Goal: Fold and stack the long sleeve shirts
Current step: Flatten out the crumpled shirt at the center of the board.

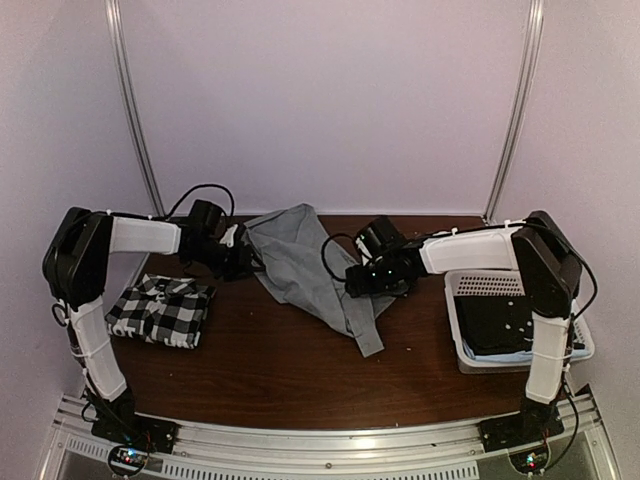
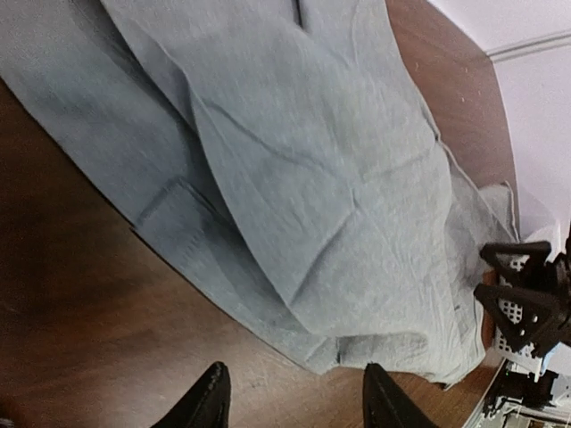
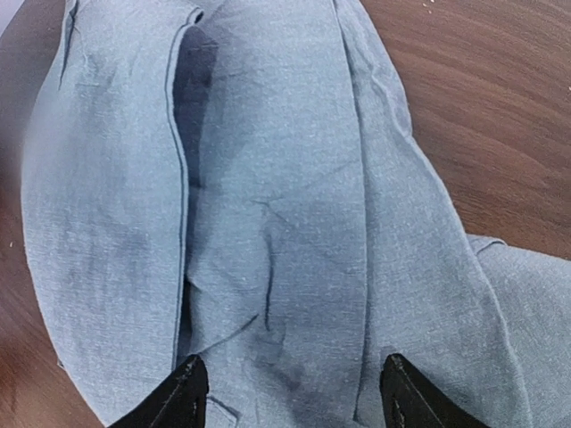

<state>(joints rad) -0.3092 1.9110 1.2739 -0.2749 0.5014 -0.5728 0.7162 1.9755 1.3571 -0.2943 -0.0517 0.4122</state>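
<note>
1. Checked shirt (image 1: 160,310): folded, on desk (image 1: 300,370), left of left hand (image 2: 294,397); done.
2. Grey shirt (image 1: 300,265): unfolded, beneath right hand (image 3: 290,397), just ahead of left hand; folding and stacking outstanding.
3. Both hands: spread apart, empty.

Pale lilac walls (image 1: 330,100), dark wooden table (image 1: 290,362), white basket (image 1: 500,362), metal rail (image 1: 330,440) in front

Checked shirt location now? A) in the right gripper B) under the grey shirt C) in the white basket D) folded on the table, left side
D: the checked shirt lies folded on the left side of the table, apart from the grey shirt and the basket.
</note>
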